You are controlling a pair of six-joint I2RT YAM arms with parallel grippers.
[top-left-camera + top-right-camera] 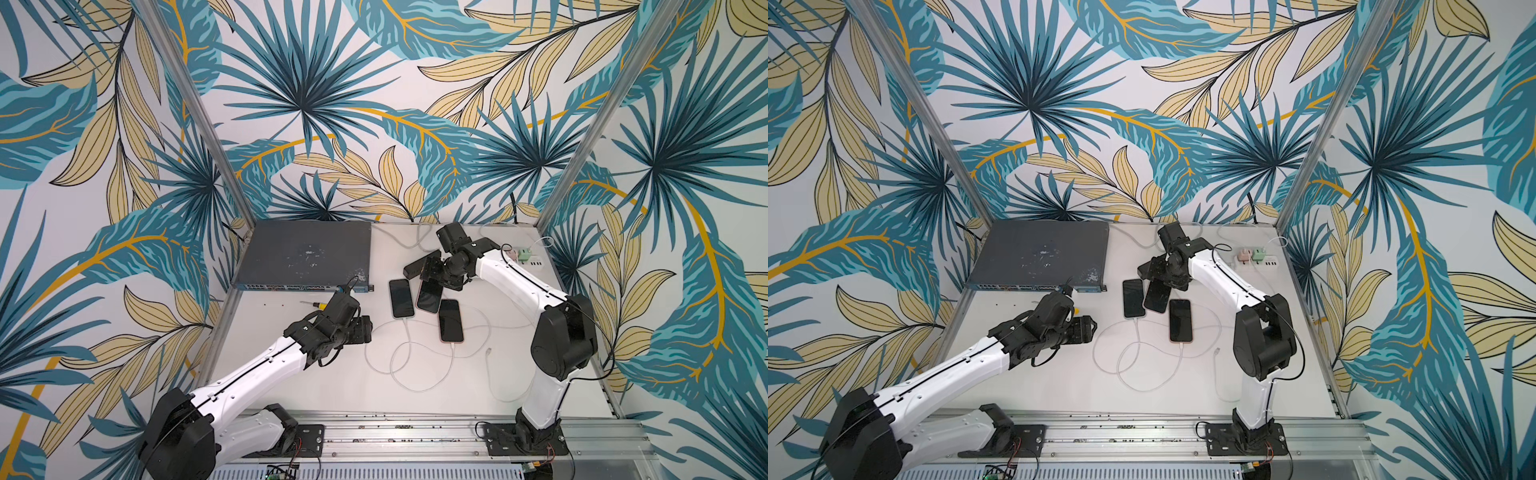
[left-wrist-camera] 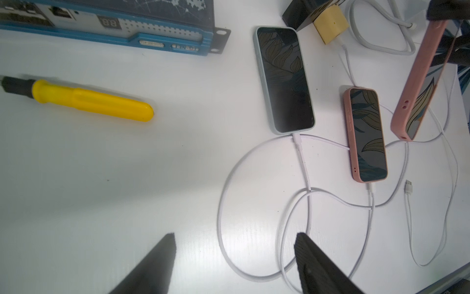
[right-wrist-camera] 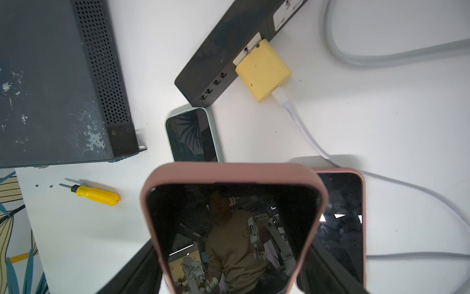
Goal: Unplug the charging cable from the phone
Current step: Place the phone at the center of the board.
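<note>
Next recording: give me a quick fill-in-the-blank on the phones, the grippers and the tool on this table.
1. The right gripper is shut on a lifted phone whose case is ___.
2. The fingers of the left gripper stand ___, holding nothing.
3. The pale blue-cased phone lies flat with a white cable ___ into it.
4. The screwdriver by the network switch has a ___ handle.
Missing words: pink; open; plugged; yellow.

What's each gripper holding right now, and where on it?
Right gripper clamps the raised pink-cased phone across its long edges; left gripper open, empty.
</note>
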